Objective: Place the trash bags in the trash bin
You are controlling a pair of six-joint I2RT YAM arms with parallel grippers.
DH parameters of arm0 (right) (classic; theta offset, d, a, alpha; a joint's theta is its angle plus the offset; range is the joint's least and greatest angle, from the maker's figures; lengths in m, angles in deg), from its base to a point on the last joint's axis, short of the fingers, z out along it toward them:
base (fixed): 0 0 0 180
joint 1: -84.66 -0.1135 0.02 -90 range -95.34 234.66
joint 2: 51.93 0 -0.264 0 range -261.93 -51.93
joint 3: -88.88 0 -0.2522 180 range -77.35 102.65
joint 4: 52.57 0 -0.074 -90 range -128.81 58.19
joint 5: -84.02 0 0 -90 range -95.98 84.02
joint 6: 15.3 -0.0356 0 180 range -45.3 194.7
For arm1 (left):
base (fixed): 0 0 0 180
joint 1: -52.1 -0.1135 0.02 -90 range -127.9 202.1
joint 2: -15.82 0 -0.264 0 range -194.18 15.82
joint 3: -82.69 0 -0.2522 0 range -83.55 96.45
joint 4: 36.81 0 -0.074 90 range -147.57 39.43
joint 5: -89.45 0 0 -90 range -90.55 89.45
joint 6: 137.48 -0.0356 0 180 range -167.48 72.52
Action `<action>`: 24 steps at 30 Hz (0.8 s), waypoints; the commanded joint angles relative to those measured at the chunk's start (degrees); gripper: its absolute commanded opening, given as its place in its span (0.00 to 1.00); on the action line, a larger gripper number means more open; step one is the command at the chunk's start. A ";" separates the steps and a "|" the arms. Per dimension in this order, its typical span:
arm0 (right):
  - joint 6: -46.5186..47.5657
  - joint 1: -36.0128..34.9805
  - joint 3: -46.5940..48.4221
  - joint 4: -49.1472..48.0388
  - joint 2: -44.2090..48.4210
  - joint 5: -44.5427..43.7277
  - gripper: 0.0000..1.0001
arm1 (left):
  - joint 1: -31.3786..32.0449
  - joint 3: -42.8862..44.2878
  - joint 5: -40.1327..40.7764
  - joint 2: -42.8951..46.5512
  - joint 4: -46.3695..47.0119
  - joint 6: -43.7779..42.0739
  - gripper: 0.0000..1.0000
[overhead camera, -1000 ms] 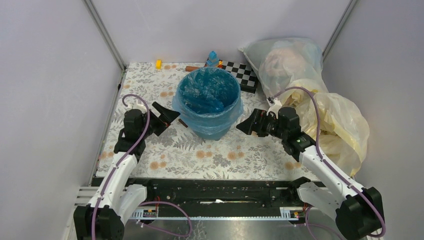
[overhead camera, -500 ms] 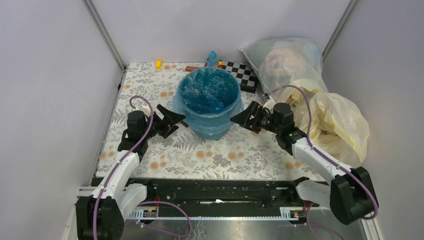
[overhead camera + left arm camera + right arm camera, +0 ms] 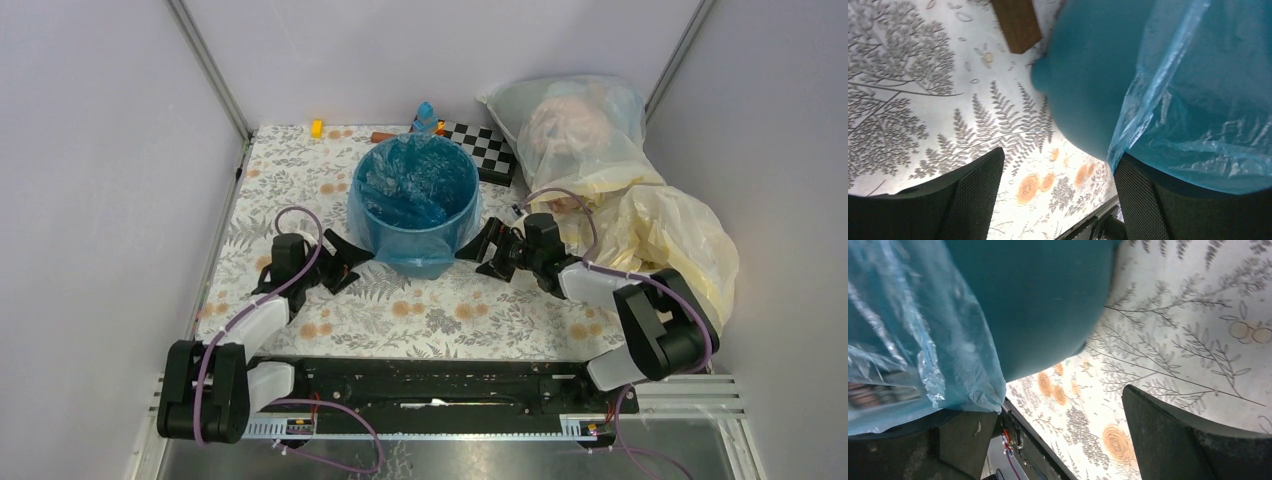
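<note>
Now that both arms have dropped low, left gripper (image 3: 345, 262) sits at 8 o'clock of the trash bin (image 3: 372, 225), right gripper (image 3: 480, 250) at 4, jaws apart on both. The trash bag (image 3: 415, 185) is already inside with its hem draped outside, so probably just tidying left.

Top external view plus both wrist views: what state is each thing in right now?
trash bin, upright on the table, lined.
trash bag, inside the bin, its edge folded over the rim and hanging down the outside.
left gripper, open, low at the bin's left side by the hanging edge.
right gripper, open, low at the bin's right side.
clear bag, stuffed, lying back right.
pale-yellow bags, crumpled, heaped at the right.
</note>
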 commanded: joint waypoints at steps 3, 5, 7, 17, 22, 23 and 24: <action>1.95 -0.20 -0.51 -4.07 -3.12 -2.56 0.99 | 0.10 -1.08 2.80 -2.36 4.21 -3.00 0.79; 2.81 -0.20 -0.46 -3.03 -2.61 -3.59 1.00 | 0.10 -0.89 4.41 -1.41 2.59 -3.89 0.80; 3.77 -0.20 -0.46 -1.79 -1.34 -4.82 1.00 | 0.10 -0.38 6.18 0.27 0.27 -4.88 0.82; 15.45 -0.19 2.64 13.17 16.00 -19.65 1.00 | -0.06 3.80 18.27 12.51 -11.56 -7.27 0.92; 25.52 -0.20 11.98 28.83 23.40 -28.33 0.99 | -0.08 5.61 19.83 13.76 -12.88 -7.37 0.92; 27.38 -0.20 14.42 31.28 24.17 -30.07 0.95 | -0.08 5.76 19.79 13.89 -12.40 -7.43 0.92; 29.04 -0.20 16.74 33.04 24.72 -30.38 0.92 | -0.12 5.92 19.44 13.89 -11.81 -7.58 0.92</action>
